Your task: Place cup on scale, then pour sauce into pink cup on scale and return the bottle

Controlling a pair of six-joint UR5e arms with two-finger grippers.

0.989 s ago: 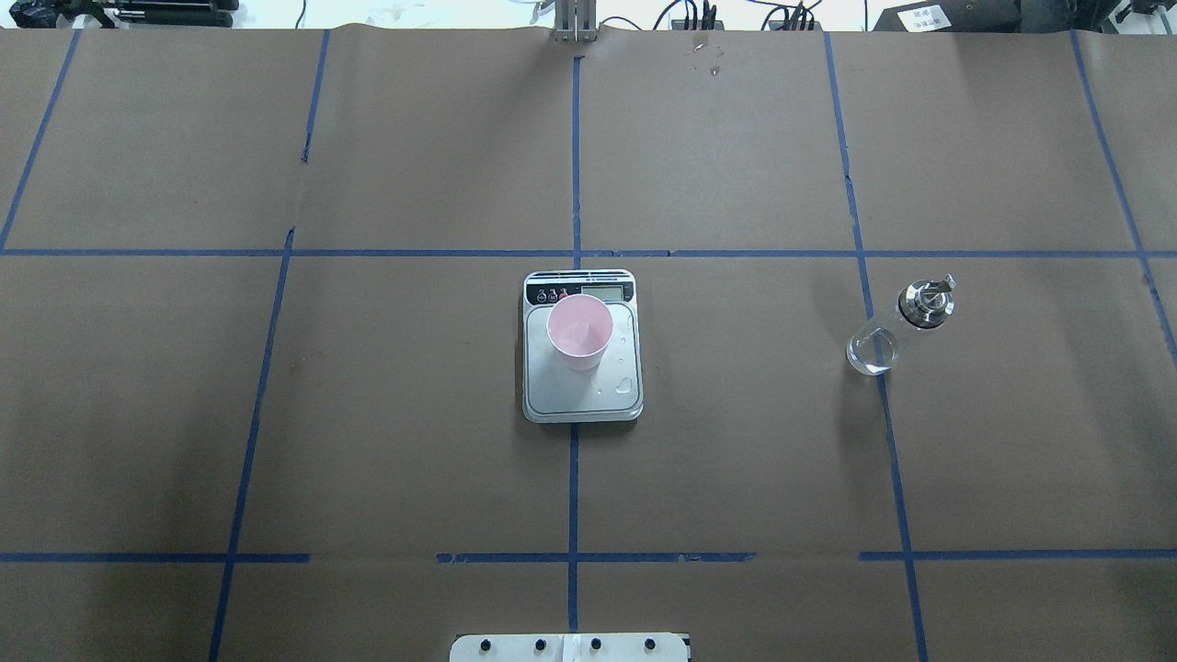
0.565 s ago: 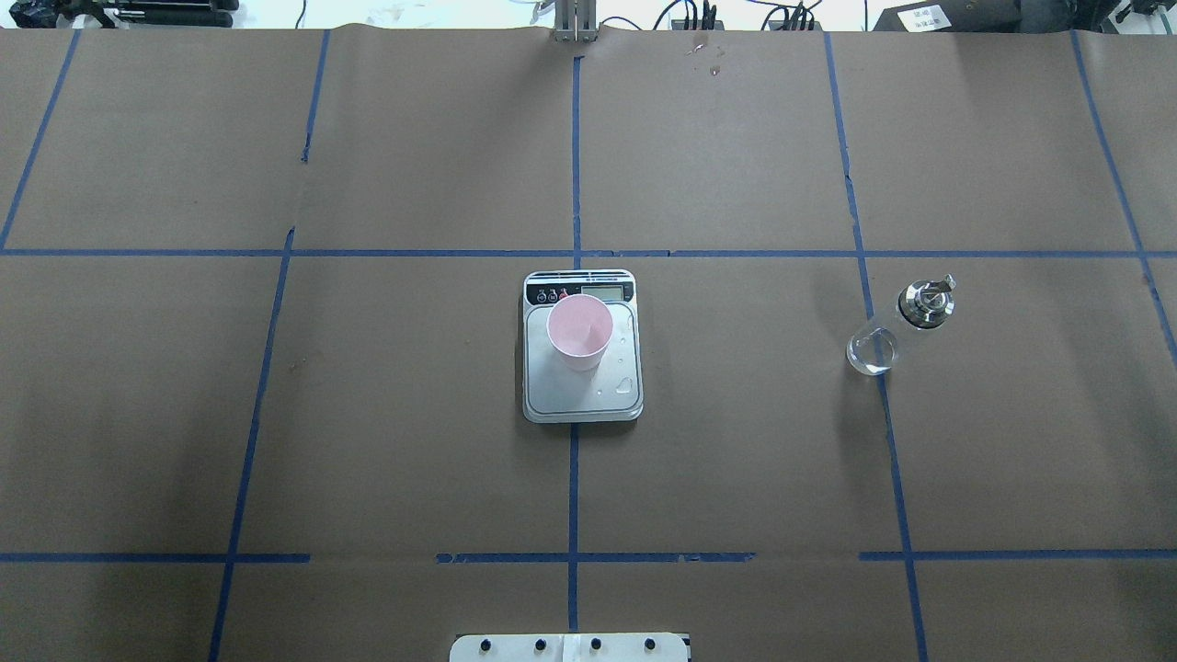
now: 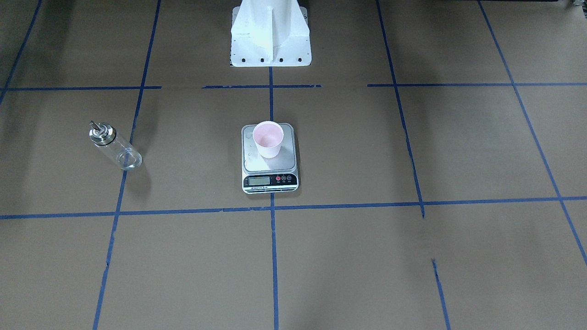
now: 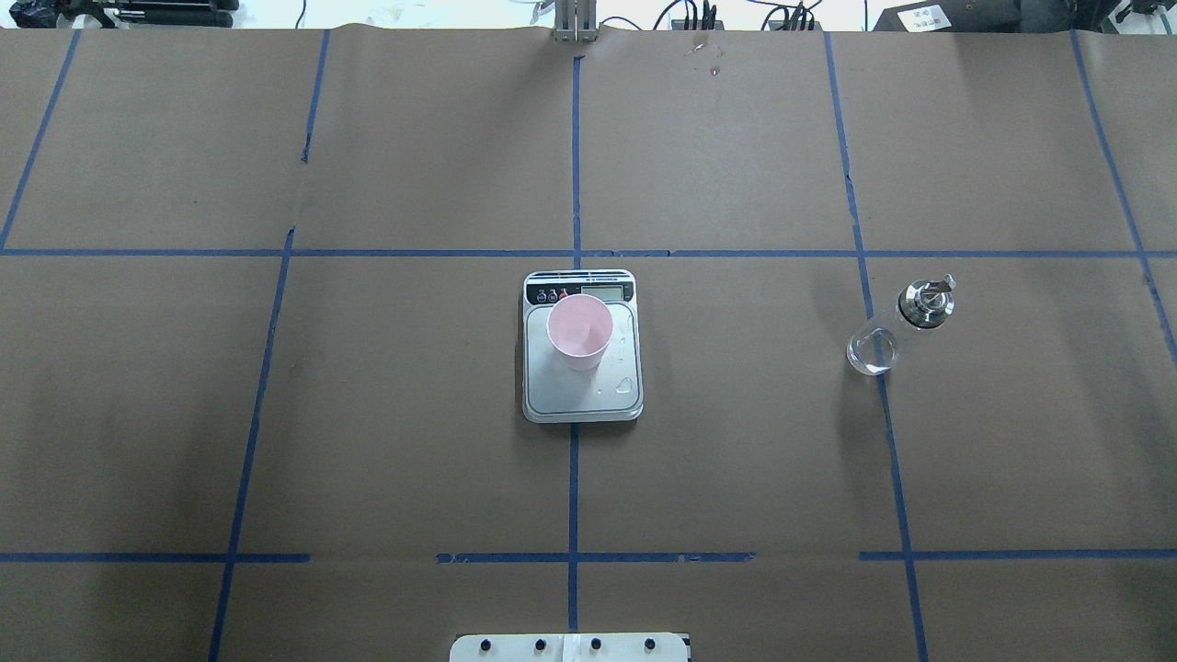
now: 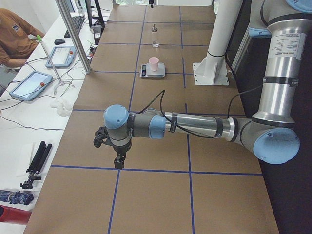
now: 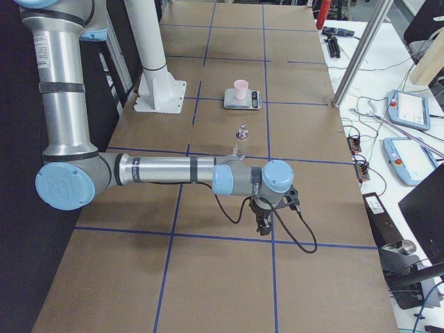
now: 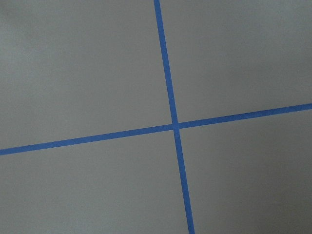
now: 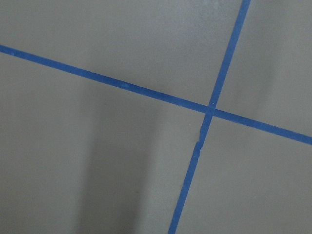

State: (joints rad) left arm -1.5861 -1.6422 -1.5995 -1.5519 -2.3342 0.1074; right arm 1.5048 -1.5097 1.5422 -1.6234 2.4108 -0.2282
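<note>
Cup on the scale, bottle set apart, both arms off at the desk's ends

The cup (image 4: pixel 579 331) stands on the scale (image 4: pixel 572 393), so that step is done. The bottle (image 4: pixel 897 326) stands upright on the desk (image 4: pixel 368 414), well to the robot's right, held by nothing. Drops (image 4: pixel 625 386) on the platform hint the pour is done, but the cup's fill is unclear. The left claw (image 5: pixel 118 158) and right claw (image 6: pixel 263 225) hang far away; wide or narrow, I cannot tell.

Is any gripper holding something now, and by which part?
No task thing is held: the cup stands on the scale, the bottle alone on the table, left gripper and right gripper far from both.
</note>
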